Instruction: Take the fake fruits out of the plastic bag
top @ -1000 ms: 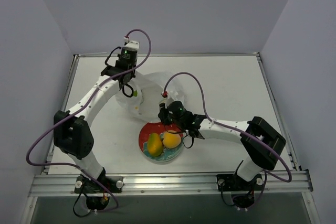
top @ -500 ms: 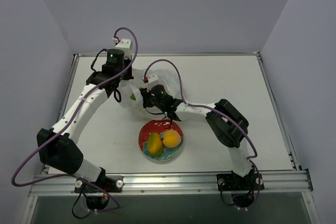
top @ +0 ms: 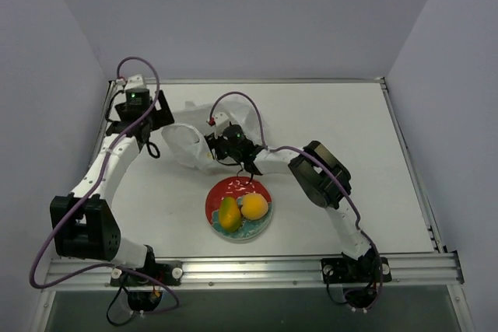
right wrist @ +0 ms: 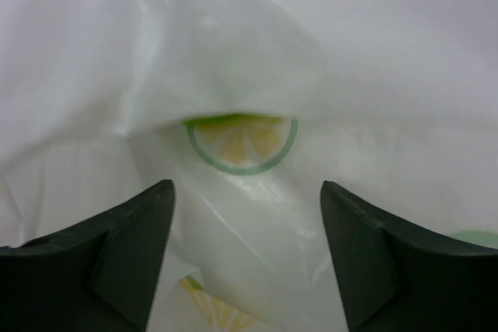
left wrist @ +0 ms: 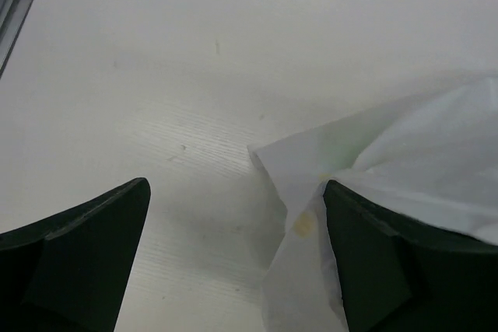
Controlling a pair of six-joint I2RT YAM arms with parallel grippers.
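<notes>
The plastic bag [top: 185, 148] lies crumpled and white on the table, behind the plate. My left gripper [top: 149, 131] stands open at the bag's left corner [left wrist: 307, 184], which lies beside its right finger [left wrist: 373, 262] with nothing between the jaws. My right gripper [top: 218, 147] is open and pushed into the bag film [right wrist: 257, 29]. A flat green-rimmed citrus slice [right wrist: 242, 144] sits just ahead of its fingers, and part of a yellowish slice [right wrist: 208, 309] shows lower down. A mango-shaped fruit [top: 228, 213] and a round orange-yellow fruit [top: 254, 206] rest on the plate.
The red and teal floral plate [top: 233, 189] sits in front of the bag, near the table's middle front. The right arm's elbow [top: 320, 170] reaches over the table to the right of the plate. A metal rail [top: 249, 270] runs along the near edge.
My left gripper has opened, released the bag and swung left toward the table's back left. My right gripper has left the plate, opened and moved into the bag, which has slumped flatter.
</notes>
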